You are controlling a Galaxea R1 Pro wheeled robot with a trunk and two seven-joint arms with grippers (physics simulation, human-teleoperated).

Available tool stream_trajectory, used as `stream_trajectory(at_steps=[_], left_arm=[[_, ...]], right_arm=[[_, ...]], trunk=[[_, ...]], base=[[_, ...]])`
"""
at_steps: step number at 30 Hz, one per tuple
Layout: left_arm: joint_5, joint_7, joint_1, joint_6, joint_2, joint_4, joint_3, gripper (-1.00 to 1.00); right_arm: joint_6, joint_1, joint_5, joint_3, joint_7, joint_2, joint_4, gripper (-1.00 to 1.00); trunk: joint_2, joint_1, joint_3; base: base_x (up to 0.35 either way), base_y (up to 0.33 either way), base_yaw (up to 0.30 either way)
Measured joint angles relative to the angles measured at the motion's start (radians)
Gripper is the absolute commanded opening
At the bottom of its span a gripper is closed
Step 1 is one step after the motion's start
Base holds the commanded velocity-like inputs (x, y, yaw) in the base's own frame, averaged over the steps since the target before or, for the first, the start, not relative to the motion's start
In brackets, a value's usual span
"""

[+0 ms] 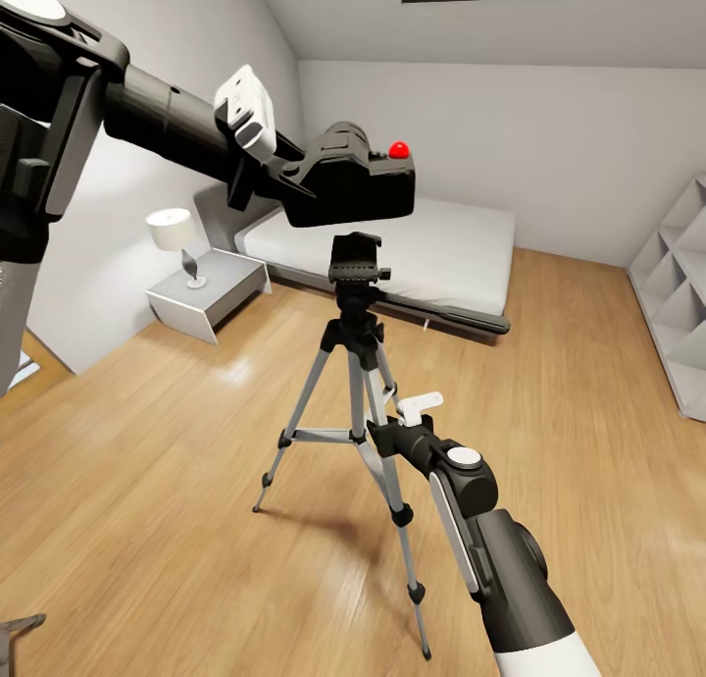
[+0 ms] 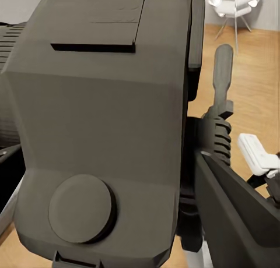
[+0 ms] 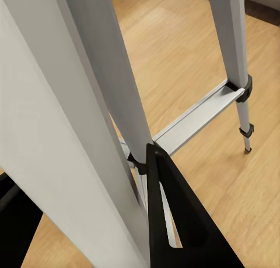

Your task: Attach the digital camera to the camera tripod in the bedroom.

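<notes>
The left gripper [image 1: 284,172] holds the digital camera [image 1: 358,182] in the air, its fingers closed on the camera's end. The camera hangs just above the head plate of the camera tripod [image 1: 355,363], apart from it, with the red button [image 1: 399,150] on top. In the left wrist view the camera body [image 2: 99,122] covers most of the picture, but the fingers still show at the sides.

The right gripper [image 1: 387,432] is at one silver leg [image 3: 111,76] of the tripod, below the head. One black finger [image 3: 175,215] lies against the leg; it seems to be clamped on it, but I cannot tell for sure.

The tripod stands on the wood floor [image 1: 147,442] of the bedroom, before the low bed [image 1: 441,255]. At the right edge an open white shelf unit [image 1: 681,294] is cut off; its visible compartments look empty. A lamp [image 1: 176,240] stands on the nightstand [image 1: 211,294].
</notes>
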Motion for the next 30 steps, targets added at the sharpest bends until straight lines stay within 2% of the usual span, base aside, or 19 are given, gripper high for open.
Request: stream_trajectory(at_steps=[12,19,30], left_arm=[[0.031,-0.001,0.005,-0.01,-0.001,-0.002,-0.022,-1.0],[0.033,-0.001,0.008,-0.045,0.001,0.0,-0.023,-1.0],[0.032,-0.002,0.009,-0.053,0.004,0.001,-0.023,-1.0]], right_arm=[[0.0,0.0,0.0,0.0,0.0,0.0,0.0,-1.0],[0.0,0.0,0.0,0.0,0.0,0.0,-0.001,-1.0],[0.0,0.0,0.0,0.0,0.0,0.0,-0.001,-1.0]], trunk=[[0.0,0.0,0.0],[0.0,0.0,0.0],[0.0,0.0,0.0]], base=[[0.0,0.0,0.0],[0.0,0.0,0.0],[0.0,0.0,0.0]])
